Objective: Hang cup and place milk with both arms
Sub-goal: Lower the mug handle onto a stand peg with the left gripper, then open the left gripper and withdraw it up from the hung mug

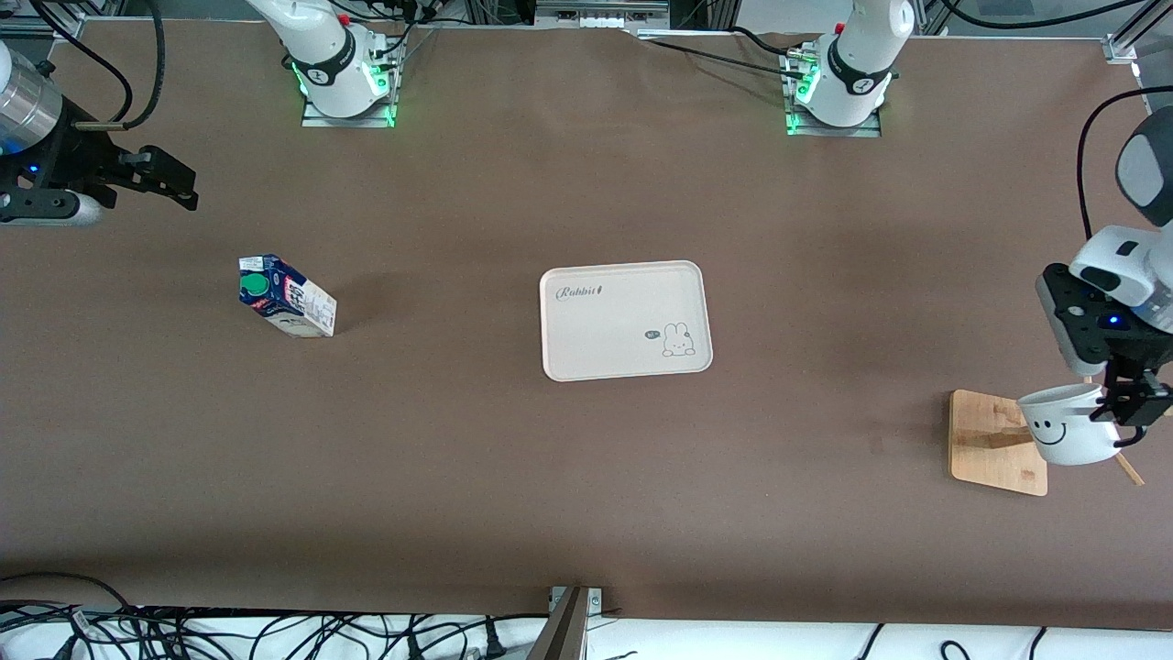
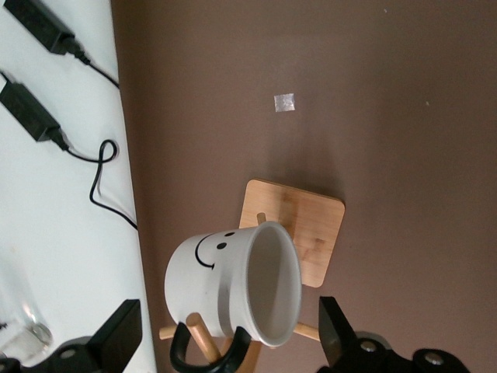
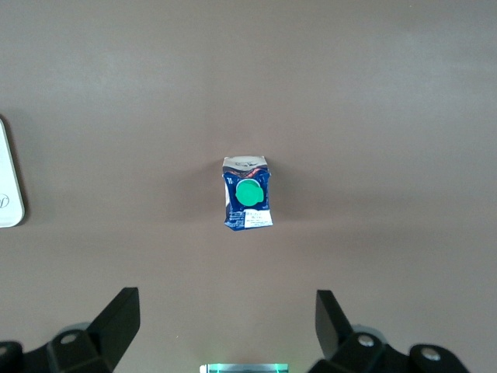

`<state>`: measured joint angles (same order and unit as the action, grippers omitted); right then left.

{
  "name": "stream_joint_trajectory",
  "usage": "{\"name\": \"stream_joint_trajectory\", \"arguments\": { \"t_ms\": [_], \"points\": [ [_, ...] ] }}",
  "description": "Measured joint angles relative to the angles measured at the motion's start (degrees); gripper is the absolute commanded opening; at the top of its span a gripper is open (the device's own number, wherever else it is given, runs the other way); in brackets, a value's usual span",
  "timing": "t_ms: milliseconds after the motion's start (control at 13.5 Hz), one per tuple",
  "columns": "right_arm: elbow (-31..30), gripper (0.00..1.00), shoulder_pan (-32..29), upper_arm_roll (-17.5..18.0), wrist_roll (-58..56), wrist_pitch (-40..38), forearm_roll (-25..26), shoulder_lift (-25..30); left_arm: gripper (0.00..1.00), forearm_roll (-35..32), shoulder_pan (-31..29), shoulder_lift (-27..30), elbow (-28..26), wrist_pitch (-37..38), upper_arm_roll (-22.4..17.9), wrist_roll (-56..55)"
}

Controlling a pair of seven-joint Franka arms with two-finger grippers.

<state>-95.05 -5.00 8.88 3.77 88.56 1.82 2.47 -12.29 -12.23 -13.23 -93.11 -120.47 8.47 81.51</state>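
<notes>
The cup (image 1: 1066, 425), white with a black smiley face, hangs tilted on a wooden rack (image 1: 994, 440) at the left arm's end of the table. In the left wrist view its black handle (image 2: 186, 359) loops round a wooden peg (image 2: 199, 336). My left gripper (image 2: 229, 311) is open, its fingers wide on either side of the cup (image 2: 225, 284) without touching it. The milk (image 1: 286, 298) stands on the table toward the right arm's end. My right gripper (image 1: 169, 179) is open and empty above the table. Its wrist view looks down on the milk's green cap (image 3: 249, 193).
A cream tray (image 1: 626, 319) with a rabbit print lies mid-table; its edge shows in the right wrist view (image 3: 8, 186). A white surface with cables and power adapters (image 2: 31, 116) lies past the table edge beside the rack. A small tape patch (image 2: 284, 102) marks the table.
</notes>
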Motion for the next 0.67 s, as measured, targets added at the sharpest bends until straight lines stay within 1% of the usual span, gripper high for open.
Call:
{"name": "stream_joint_trajectory", "arguments": {
  "t_ms": [297,445,519,668],
  "points": [
    [0.1,1.0,0.0,0.0,0.0,0.0,0.0,0.0,1.0,0.3,0.4,3.7,0.0,8.9,0.1,-28.5],
    [0.1,1.0,0.0,0.0,0.0,0.0,0.0,0.0,1.0,0.3,0.7,5.6,-0.1,13.5,0.2,-40.4],
    [0.1,1.0,0.0,0.0,0.0,0.0,0.0,0.0,1.0,0.8,0.9,6.5,-0.4,15.4,0.2,-45.6],
    [0.1,1.0,0.0,0.0,0.0,0.0,0.0,0.0,1.0,4.2,1.6,8.8,-2.0,18.7,0.3,-56.5]
  ]
}}
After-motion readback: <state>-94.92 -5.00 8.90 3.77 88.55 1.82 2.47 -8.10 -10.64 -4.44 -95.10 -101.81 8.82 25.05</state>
